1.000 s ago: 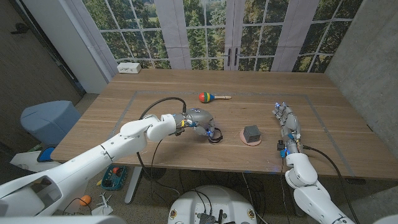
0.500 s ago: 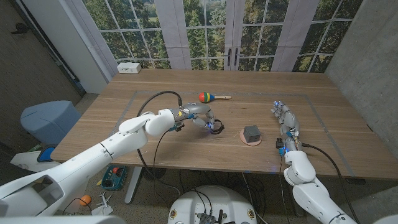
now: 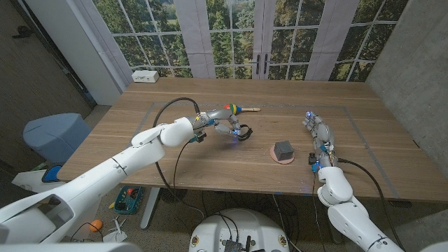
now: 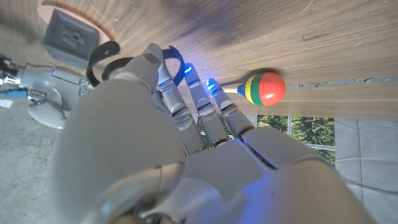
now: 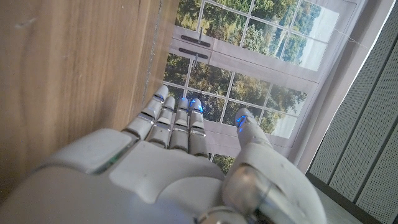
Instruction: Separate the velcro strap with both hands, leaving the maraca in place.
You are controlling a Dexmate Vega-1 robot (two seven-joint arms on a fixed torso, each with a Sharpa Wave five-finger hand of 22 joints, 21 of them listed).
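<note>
One velcro strap (image 3: 242, 132) hangs from the left hand (image 3: 225, 124), near the maraca (image 3: 232, 109).

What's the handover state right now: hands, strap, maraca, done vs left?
Left hand: lifted over the table, holding the black velcro strap in its fingers.
Right hand: empty, fingers extended, on the table's right side, apart from the strap.
Maraca: lying on the table just behind the left hand, untouched.
Grey block on pink disc: mid-table.
Done: strap picked up.
Left: bring the right hand in, pull the strap apart.

Tree-filled windows (image 3: 231, 35) behind wooden table (image 3: 175, 161)
</note>
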